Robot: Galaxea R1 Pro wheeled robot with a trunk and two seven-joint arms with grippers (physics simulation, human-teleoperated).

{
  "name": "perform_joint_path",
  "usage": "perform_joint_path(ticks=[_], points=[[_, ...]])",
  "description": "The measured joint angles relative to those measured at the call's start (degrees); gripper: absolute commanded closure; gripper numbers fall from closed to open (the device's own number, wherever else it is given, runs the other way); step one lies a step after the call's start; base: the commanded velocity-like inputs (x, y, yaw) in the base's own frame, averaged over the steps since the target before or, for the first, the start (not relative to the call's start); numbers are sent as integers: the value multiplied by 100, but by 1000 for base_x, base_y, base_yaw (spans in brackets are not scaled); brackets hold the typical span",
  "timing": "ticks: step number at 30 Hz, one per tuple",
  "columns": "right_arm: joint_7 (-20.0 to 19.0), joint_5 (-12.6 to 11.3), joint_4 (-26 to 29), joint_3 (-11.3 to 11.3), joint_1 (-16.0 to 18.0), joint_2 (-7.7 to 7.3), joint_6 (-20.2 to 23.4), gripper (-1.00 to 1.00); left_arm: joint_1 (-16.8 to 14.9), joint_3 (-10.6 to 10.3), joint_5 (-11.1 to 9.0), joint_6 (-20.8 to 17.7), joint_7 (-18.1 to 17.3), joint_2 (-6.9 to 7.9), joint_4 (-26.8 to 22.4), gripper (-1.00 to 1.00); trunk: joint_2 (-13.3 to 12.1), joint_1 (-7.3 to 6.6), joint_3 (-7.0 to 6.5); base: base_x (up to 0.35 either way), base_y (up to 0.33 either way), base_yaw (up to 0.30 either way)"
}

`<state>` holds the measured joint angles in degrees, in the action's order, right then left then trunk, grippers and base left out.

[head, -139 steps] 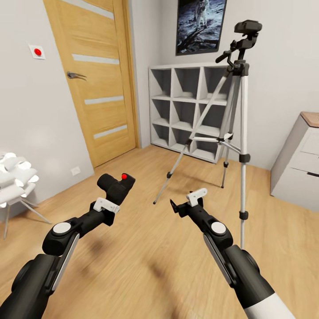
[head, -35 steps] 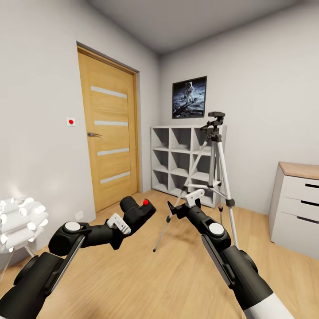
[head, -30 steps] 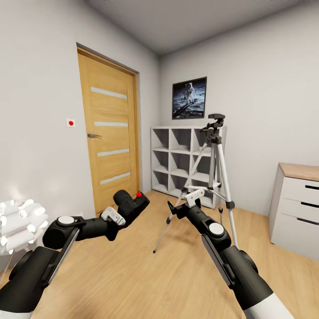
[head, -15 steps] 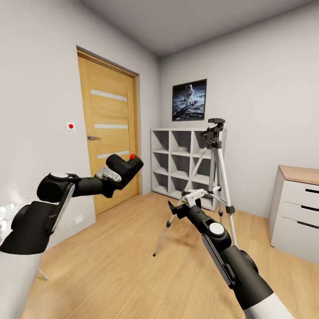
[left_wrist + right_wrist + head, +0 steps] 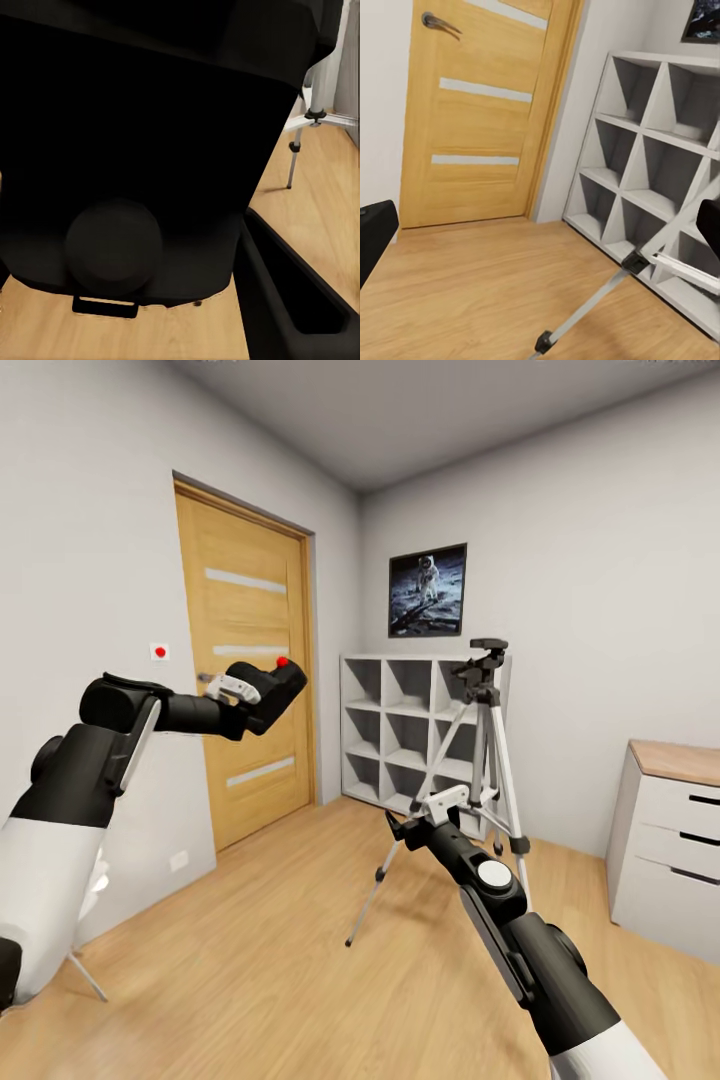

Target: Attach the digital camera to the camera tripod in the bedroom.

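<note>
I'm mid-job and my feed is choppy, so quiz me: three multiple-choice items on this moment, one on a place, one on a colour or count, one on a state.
1. Where does the camera tripod stand?
A. On the floor before the white cube shelving
B. On the drawer unit
C. Against the door

2. What colour is the round dot on the digital camera?
A. Blue
B. Red
C. Green

3. What state is the left pincer in?
A. Open and empty
B. Shut on the tripod's handle
C. Shut on the digital camera

Answers:
1 A: the camera tripod has its legs on the floor in front of the white cube shelving.
2 B: the digital camera bears a bright red dot on top.
3 C: the left pincer grips the camera, raised before the door; the right pincer is open and empty.
</note>
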<state>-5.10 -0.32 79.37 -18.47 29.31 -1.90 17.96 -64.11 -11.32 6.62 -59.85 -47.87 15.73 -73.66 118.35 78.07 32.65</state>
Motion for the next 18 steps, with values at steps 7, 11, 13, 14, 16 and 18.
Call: perform_joint_path(ticks=[7,11,13,14,16,18], points=[[0,0,0,5,0,0,0,-100,-448,-159,-29,2,-419,9,141,100,-281,-154,-126,0,0,0],[0,0,-3,5,0,0,-1,-100,-512,-531,-59,14,-1520,37,162,100,-442,-241,-197,0,0,0],[0,0,-33,5,0,0,-2,-100,-518,-823,-47,18,-1874,43,156,100,-522,-285,-233,0,0,0],[0,0,-46,5,0,0,-1,-100,-520,-933,-18,21,-1953,46,150,100,-562,-307,-251,0,0,0],[0,0,-71,5,0,0,0,-100,-522,-1222,-36,22,-2106,53,86,100,-642,-351,-287,0,0,0],[0,0,-83,5,0,0,0,-100,-524,-1478,-27,24,-2188,91,-47,100,-722,-395,-323,0,0,0]])
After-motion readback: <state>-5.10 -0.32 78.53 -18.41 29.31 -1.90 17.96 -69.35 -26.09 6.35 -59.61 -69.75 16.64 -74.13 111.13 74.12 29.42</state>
